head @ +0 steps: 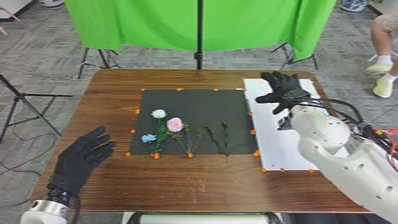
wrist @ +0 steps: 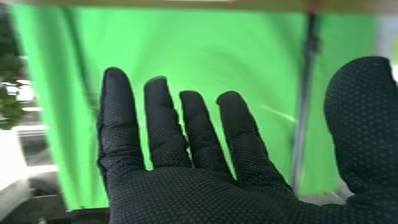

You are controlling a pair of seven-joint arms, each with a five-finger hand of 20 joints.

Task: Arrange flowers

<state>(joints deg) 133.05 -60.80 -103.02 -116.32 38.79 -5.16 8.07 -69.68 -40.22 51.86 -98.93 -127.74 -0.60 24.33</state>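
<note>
Over the upper part of the white board, my right hand (head: 282, 90) is raised with its fingers spread. In the right wrist view the same hand (wrist: 187, 195) has straight fingers and holds nothing. My left hand (head: 82, 155) is at the table's left side, open, left of the black mat (head: 191, 102). On the mat lie a white flower (head: 159, 114), a pink flower (head: 175, 124) and a blue flower (head: 149, 138), with green stems toward the mat's near edge. Two green stems (head: 225, 137) without visible blossoms lie to their right.
The white board (head: 282, 161) lies on the brown table (head: 178, 187) right of the mat. Orange markers line the mat and board. A green curtain (head: 151, 25) hangs behind the table.
</note>
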